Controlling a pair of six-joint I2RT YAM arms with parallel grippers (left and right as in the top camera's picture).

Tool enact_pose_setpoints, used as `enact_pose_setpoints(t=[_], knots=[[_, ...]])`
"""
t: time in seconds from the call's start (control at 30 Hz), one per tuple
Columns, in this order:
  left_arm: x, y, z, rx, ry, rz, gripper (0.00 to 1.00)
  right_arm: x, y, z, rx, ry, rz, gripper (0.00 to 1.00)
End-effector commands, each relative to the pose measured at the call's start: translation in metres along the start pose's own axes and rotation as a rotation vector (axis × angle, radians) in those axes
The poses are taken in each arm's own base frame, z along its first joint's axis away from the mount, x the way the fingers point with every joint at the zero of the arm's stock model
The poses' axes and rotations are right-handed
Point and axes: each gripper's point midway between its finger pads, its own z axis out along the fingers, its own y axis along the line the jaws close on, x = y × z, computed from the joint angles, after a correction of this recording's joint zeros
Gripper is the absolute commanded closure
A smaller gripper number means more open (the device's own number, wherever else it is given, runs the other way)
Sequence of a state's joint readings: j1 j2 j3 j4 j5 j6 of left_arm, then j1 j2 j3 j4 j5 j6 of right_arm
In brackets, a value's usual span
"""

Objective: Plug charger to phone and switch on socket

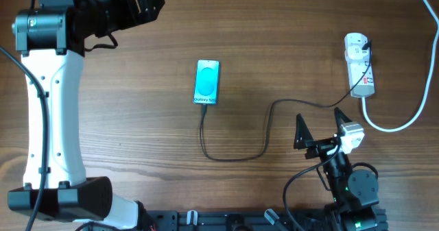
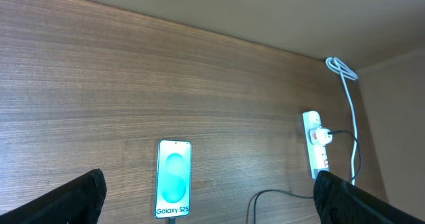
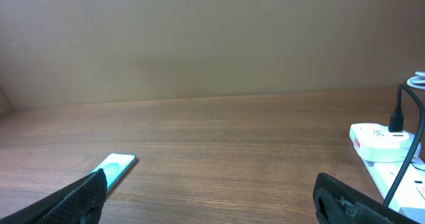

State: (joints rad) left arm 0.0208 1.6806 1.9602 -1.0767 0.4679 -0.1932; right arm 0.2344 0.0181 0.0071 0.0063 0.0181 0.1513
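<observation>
The phone [image 1: 207, 82] lies flat mid-table, teal screen lit with "Galaxy" text; it also shows in the left wrist view [image 2: 173, 188] and the right wrist view [image 3: 114, 167]. The black charger cable [image 1: 236, 155] runs from the phone's near end in a loop to the white socket strip [image 1: 359, 65] at the right, where its plug sits. The connector tip touches the phone's bottom edge. The strip shows too in the left wrist view [image 2: 317, 148] and right wrist view [image 3: 388, 154]. My left gripper [image 1: 140, 3] is open at the far left. My right gripper [image 1: 321, 127] is open near the front right.
A thick white cord [image 1: 418, 66] runs from the socket strip in a loop and off the far right corner. The left arm's white body [image 1: 51, 114] stands along the table's left side.
</observation>
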Motion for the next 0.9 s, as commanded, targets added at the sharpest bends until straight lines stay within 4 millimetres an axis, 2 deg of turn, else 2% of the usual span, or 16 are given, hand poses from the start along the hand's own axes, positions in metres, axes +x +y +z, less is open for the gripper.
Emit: enact_pose_setpoints(t=[0.0,0.07,0.2,0.23,0.27,0.33,0.43,0.53,0.6,0.73,0.87], knots=[[0.001,0.005,0.002,-0.019,0.005,0.001,0.00,-0.002,0.004,-0.001,-0.020,-0.009,-0.020,0.00],[0.009,0.019,-0.007,-0.115,0.017,-0.016,0.00,-0.002,0.004,-0.001,-0.020,-0.009,-0.020,0.00],[0.053,0.047,-0.024,-0.258,0.049,-0.039,0.00,-0.002,0.004,-0.001,-0.020,-0.009,-0.020,0.00],[0.062,0.051,-0.024,-0.262,0.037,-0.034,0.00,-0.002,0.004,-0.001,-0.020,-0.009,-0.020,0.00],[0.086,0.058,-0.022,-0.251,-0.003,-0.019,0.00,-0.002,0.004,-0.001,-0.020,-0.009,-0.020,0.01],[0.110,0.065,-0.021,-0.245,-0.027,-0.011,0.00,-0.002,0.004,-0.001,-0.020,-0.009,-0.020,0.00],[0.157,0.078,-0.020,-0.227,-0.098,0.016,0.00,-0.002,0.004,-0.001,-0.020,-0.009,-0.020,0.00],[0.191,0.085,-0.023,-0.204,-0.180,0.047,0.00,-0.002,0.004,-0.001,-0.020,-0.009,-0.020,0.00],[0.207,0.089,-0.025,-0.194,-0.220,0.062,0.00,-0.001,0.004,-0.001,-0.020,-0.008,-0.020,0.00],[0.214,0.088,-0.029,-0.149,-0.385,0.125,0.00,-0.001,0.004,-0.001,-0.020,-0.006,-0.020,0.00],[0.196,0.082,-0.041,-0.099,-0.654,0.220,0.00,-0.001,0.004,-0.001,-0.020,-0.006,-0.020,0.00]])
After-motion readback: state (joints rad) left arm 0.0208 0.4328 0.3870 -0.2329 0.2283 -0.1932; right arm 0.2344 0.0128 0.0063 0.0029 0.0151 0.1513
